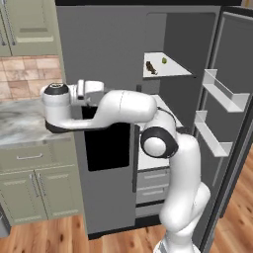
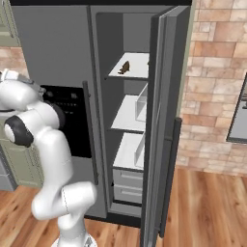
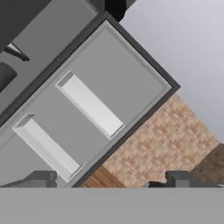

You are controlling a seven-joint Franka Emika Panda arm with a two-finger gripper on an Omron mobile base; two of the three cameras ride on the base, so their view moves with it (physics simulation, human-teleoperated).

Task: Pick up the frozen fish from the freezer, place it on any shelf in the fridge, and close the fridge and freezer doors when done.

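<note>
The two dark finger tips of the gripper (image 3: 113,179) stand far apart at the bottom, with nothing between them. Past them is the inside of a big grey fridge door (image 3: 131,74), seen tilted, with two pale bins (image 3: 89,104) on it, one beside the other. A brick wall (image 3: 168,140) and a bit of wood floor (image 3: 101,178) show beside the door.

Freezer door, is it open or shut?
Shut: the freezer door with the black panel lies flush, while the fridge door stands swung wide.
</note>
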